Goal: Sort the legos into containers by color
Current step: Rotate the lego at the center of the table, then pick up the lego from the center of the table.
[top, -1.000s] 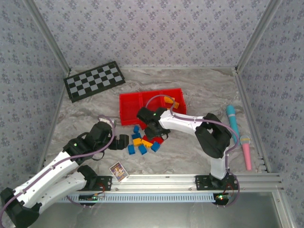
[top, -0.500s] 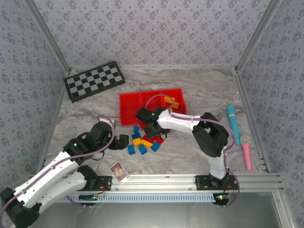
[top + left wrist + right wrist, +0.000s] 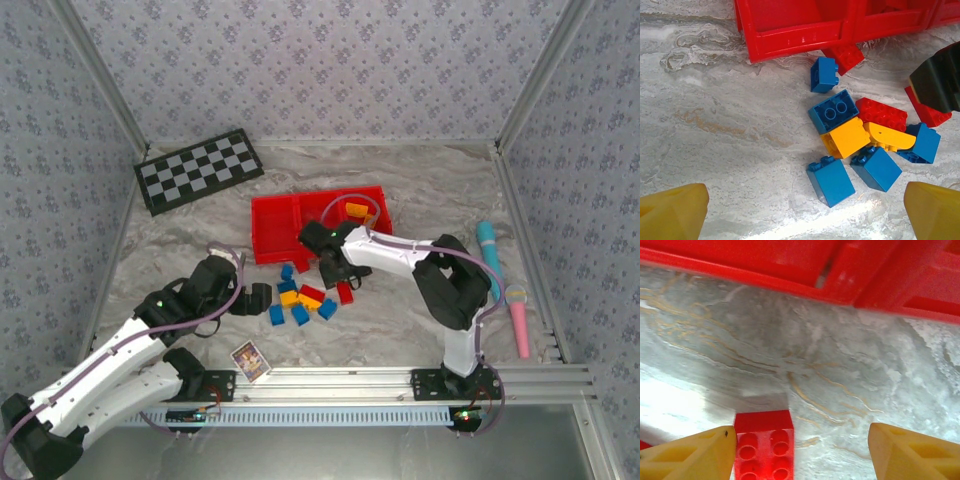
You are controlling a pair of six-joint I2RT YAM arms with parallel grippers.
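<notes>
Marbled table (image 3: 420, 180) bears red tray (image 3: 272, 226), checkerboard (image 3: 198, 170) and loose legos (image 3: 300, 314) (blue, red, yellow).

The left arm (image 3: 120, 350) is extended forward and held low, and the jaws of the left gripper (image 3: 262, 297) are spread fully apart. The right arm (image 3: 400, 258) is folded leftward at the elbow. The right gripper (image 3: 337, 275) is pointed downward, jaws parted.

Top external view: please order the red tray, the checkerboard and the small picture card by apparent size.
red tray, only slightly larger
checkerboard, farther from the camera, so unsure
picture card, clearly smallest
</notes>
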